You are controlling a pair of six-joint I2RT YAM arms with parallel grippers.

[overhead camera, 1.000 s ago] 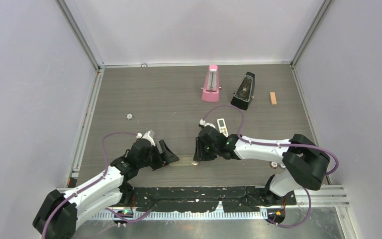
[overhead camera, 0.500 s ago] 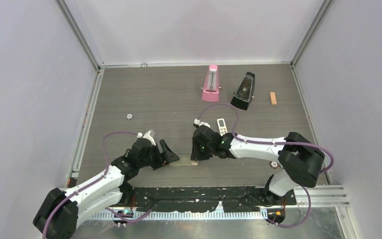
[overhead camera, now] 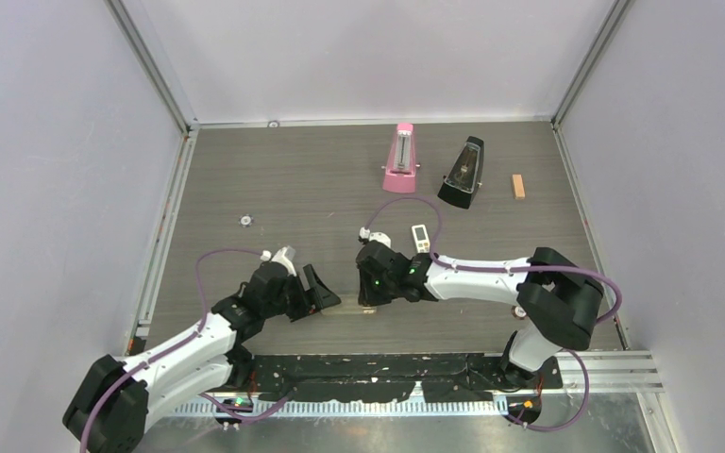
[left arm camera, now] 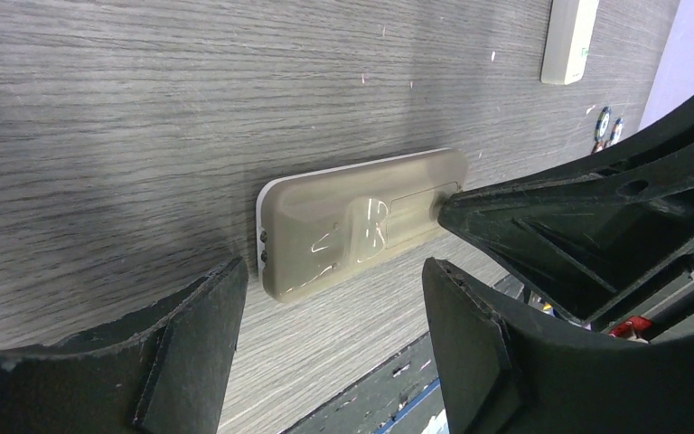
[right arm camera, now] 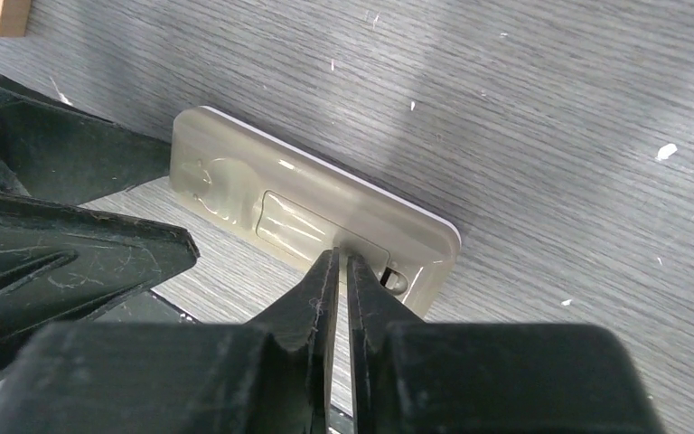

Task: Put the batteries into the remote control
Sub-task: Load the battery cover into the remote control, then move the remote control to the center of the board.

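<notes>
The remote control [left arm camera: 361, 226] lies back up on the table, grey-beige, between my two grippers. My left gripper [left arm camera: 330, 307] is open at one end of it, with a corner of it between its fingers. My right gripper [right arm camera: 342, 258] is shut, its tips together and pressed on the battery cover near the remote control's [right arm camera: 235, 176] other end. From above, the left gripper [overhead camera: 326, 294] and right gripper [overhead camera: 366, 293] face each other near the table's front. Two small round pieces lie far off at the right edge of the left wrist view.
A second small white remote [overhead camera: 420, 237] lies just behind the right gripper. A pink metronome [overhead camera: 399, 159], a black metronome [overhead camera: 463, 172] and an orange block [overhead camera: 518, 186] stand at the back. A small white piece [overhead camera: 244, 221] lies at the left.
My right gripper has shut and slid left onto the remote control. The left arm has stayed put.
</notes>
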